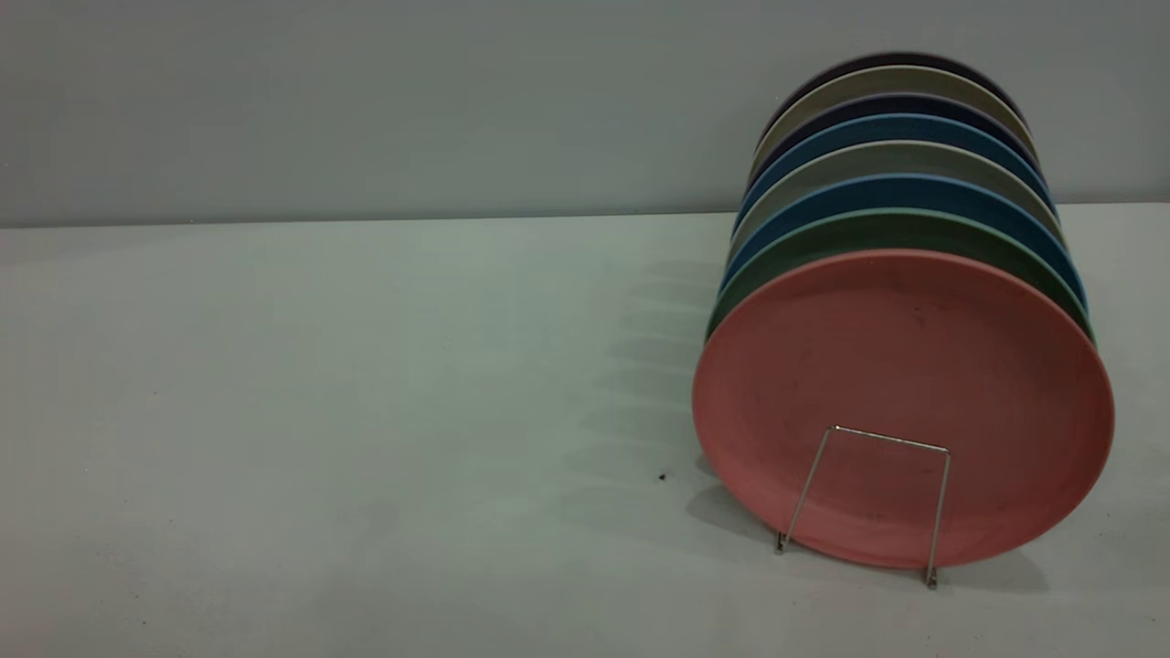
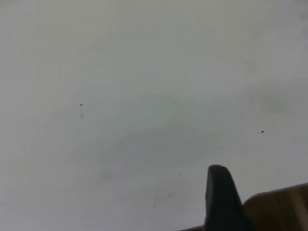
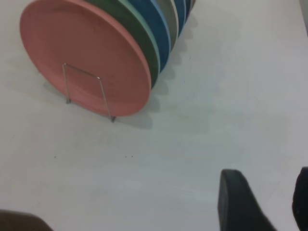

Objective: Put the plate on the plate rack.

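Pink and round, the plate (image 1: 900, 384) stands on edge in the plate rack (image 1: 864, 498), at the very front of the row, leaning back on the green plate (image 1: 850, 239). Blue, grey and dark plates line up behind it. The left gripper (image 2: 222, 199) hangs over bare table (image 1: 320, 411), well apart from the rack; I cannot tell whether it is open or closed. The right gripper (image 3: 267, 204) hovers near the rack, fingers spread, holding nothing.

The salmon-pink plate (image 1: 903, 384) stands on edge in the wire plate rack (image 1: 868, 498), frontmost in a row of upright plates, its hollow upper face facing outward behind the rack's last squared silver loop, leaning slightly back.
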Controlling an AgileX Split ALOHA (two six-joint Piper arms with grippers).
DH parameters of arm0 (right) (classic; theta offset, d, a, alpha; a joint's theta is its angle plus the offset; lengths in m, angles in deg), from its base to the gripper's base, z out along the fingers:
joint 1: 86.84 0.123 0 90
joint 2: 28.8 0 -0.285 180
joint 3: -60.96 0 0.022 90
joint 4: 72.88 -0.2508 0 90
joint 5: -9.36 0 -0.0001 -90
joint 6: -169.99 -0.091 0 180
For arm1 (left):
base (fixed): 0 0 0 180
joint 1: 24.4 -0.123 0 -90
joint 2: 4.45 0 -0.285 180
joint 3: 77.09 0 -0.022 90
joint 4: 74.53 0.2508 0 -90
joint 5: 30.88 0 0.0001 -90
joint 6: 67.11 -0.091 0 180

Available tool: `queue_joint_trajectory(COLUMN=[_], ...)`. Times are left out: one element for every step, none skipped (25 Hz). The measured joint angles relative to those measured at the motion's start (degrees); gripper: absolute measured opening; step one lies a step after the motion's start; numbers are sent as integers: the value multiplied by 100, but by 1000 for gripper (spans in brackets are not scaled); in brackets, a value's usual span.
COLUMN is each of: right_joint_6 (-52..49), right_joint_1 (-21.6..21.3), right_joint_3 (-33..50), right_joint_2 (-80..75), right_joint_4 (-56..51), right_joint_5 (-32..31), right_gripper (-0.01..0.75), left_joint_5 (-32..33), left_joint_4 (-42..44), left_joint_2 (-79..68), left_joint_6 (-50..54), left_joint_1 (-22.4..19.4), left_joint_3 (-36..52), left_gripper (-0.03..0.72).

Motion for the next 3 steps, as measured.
queue_joint_trajectory(right_joint_6=[0, 0, 0], right_joint_1=[0, 0, 0], right_joint_3=[0, 0, 0], right_joint_2=[0, 0, 0], right_joint_4=[-5, -5, -5], right_joint_5=[0, 0, 0], right_gripper=[297, 297, 297], left_joint_5=[0, 0, 0], left_joint_4=[0, 0, 0], left_joint_2=[0, 0, 0], left_joint_6=[0, 0, 0], left_joint_1=[0, 0, 0], left_joint_3=[0, 0, 0], left_gripper=[454, 454, 454])
